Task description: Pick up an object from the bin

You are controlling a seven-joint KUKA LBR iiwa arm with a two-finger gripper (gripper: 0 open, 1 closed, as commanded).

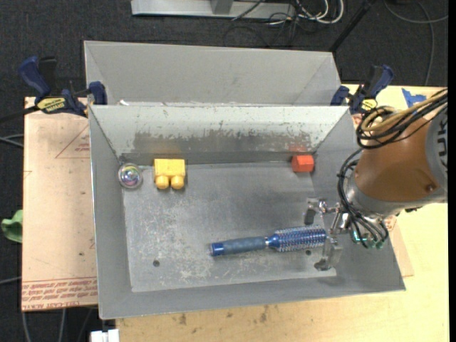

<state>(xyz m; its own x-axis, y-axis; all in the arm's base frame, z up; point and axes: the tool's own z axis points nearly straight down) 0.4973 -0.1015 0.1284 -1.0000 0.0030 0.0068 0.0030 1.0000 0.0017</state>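
Orange wrist cover [395, 166] hangs over the pincer [322, 235], spread apart astride the blue hairbrush [246, 246].

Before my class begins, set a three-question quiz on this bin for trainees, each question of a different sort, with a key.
1. True or false: the small orange cube lies at the foot of the grey metal bin's back wall.
2. Fill in: in the camera view, the shiny clear ball lies just ___ of the yellow plastic toy block.
3. Which thing is nearest the claw?
A. the blue plastic hairbrush
B. the yellow toy block
C. the clear ball

Key: 1 true; 2 left; 3 A.
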